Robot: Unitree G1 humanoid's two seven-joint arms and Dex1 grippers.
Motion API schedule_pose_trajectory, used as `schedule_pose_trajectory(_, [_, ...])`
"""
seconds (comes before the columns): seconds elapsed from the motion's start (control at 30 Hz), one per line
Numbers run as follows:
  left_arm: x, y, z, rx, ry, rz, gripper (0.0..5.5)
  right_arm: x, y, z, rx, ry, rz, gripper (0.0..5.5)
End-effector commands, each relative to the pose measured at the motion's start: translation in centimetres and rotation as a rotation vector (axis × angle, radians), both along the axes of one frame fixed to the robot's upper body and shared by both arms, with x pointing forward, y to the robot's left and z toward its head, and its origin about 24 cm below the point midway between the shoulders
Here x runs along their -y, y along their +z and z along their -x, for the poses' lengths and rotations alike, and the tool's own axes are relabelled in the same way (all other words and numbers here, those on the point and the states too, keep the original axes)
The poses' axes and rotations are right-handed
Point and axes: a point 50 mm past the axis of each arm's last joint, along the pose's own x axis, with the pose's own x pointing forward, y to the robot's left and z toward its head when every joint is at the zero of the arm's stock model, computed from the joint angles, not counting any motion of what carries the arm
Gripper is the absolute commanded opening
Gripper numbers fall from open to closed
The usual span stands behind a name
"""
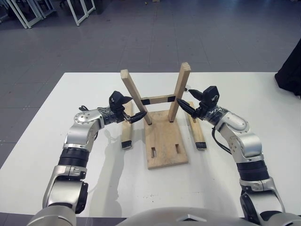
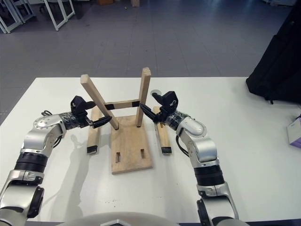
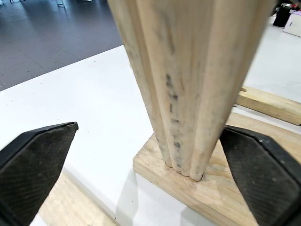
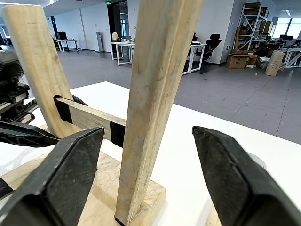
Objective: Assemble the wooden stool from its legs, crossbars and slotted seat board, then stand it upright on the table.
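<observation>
Fitting legs (image 1: pixel 135 96) into the seat board (image 1: pixel 164 141): left gripper (image 1: pixel 134 109) and right gripper (image 1: pixel 186 99) sit spread wide around them. Next, I think, left gripper leaves the leg for the loose bar on the left.

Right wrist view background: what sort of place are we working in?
Probably an open-plan office or lab workspace. White desks and black office chairs stand behind, a shelving rack has cardboard boxes near it, and grey tiled floor surrounds the white table.
</observation>
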Motion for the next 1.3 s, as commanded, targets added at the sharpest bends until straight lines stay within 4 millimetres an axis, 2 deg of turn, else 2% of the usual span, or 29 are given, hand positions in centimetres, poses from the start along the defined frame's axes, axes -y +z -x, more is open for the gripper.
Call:
schedule_pose_trajectory(0.03, [-0.1,-0.4,-0.8,0.027,0.048,-0.065,5.49,0.3,0.1,0.0,0.000,-0.008,0.019,3.43])
schedule_pose_trajectory(0.23, [0.3,-0.6,-1.0,0.053,0.060,-0.054,5.49,0.5,0.1,-0.1,0.002,-0.017,0.024,3.43])
schedule_pose_trajectory(0.4, [0.1,0.1,-0.3,0.114,0.110,0.009,5.49,0.5,0.0,0.1,0.007,-0.016,0.038,3.43])
schedule_pose_trajectory(0.47, [-0.1,0.2,0.2,0.127,0.151,0.032,5.49,0.7,0.1,0.2,0.009,-0.019,0.039,3.43])
schedule_pose_trajectory(0.57, [-0.4,0.5,2.4,0.135,0.189,0.054,5.49,1.1,0.2,0.6,0.009,-0.026,0.041,3.43])
schedule_pose_trajectory(0.67, [-1.5,-0.1,4.8,0.109,0.269,0.034,5.49,1.7,0.1,1.3,-0.004,-0.059,0.029,3.43])
schedule_pose_trajectory(0.73, [-2.7,-0.5,5.7,0.104,0.369,0.010,5.49,2.1,0.0,1.8,-0.017,-0.150,-0.017,3.43])
schedule_pose_trajectory(0.87, [-6.2,-1.3,5.9,0.081,0.633,-0.037,5.49,0.9,-1.2,4.6,-0.087,-0.244,-0.156,3.43])
schedule_pose_trajectory(1.0, [-8.5,-3.2,6.0,0.009,0.787,-0.108,5.49,-1.0,-2.7,5.4,-0.159,-0.246,-0.146,3.43])
schedule_pose_trajectory(1.3, [-9.5,-7.2,7.4,-0.265,0.769,-0.207,5.49,-0.9,-3.2,5.1,-0.216,-0.243,-0.126,3.43])
